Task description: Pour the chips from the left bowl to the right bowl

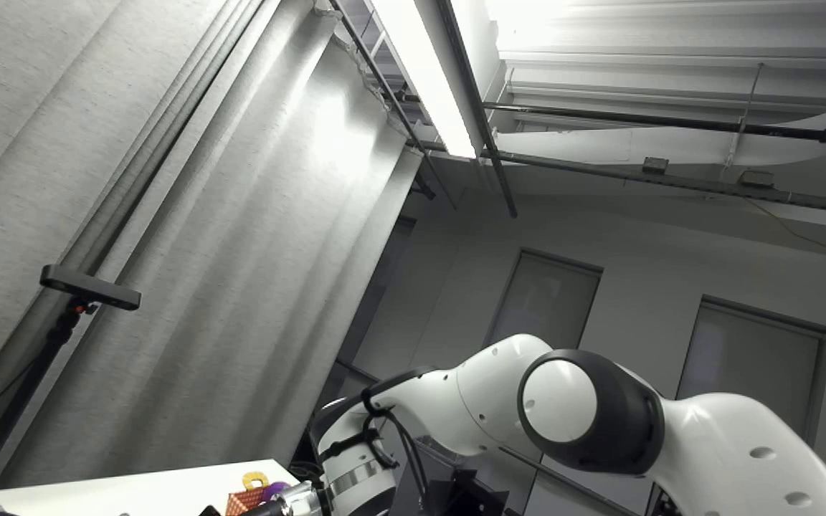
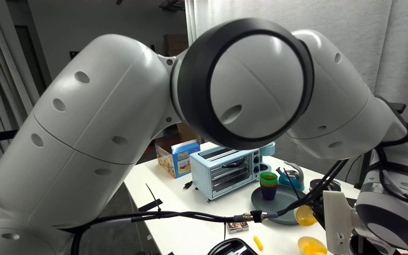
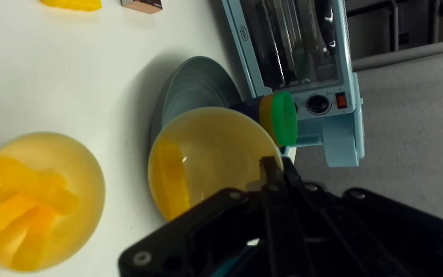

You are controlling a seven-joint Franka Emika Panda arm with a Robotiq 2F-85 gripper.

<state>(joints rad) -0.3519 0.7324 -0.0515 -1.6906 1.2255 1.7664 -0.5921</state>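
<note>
Some chips (image 3: 27,219) resting in the table bowl (image 3: 85,165), at least one in the held bowl (image 3: 225,154)

In an exterior view, the arm (image 1: 499,394) is spanning the frame from four o'clock round to just past six, and neither bowl is showing above the lower edge.

Again in an exterior view, the held bowl is hanging between four and five o'clock, seemingly tilted, with the table bowl sitting below it toward six. A loose yellow piece (image 2: 258,243), probably a chip, is lying on the table (image 2: 197,226) toward nine from the table bowl. More could be landing there if the tipping is starting too far from the receiving rim.

In the wrist view, the claw (image 3: 280,167) is pinching the held bowl's rim at three o'clock, its jaws sitting tight together with only the thin wall between them. That one-sided pinch could be letting the bowl swivel as its load is shifting. Swinging toward two o'clock could be toppling the cups (image 3: 286,119), which are standing just past the rim in this view. The chips in the table bowl are fanning across the bottom, elongated and bright yellow, deepening to orange where overlapping. In the held bowl, yellow is showing as one long band along the wall from seven to nearly ten; whether another chip is hiding beneath, I cannot tell.
</note>
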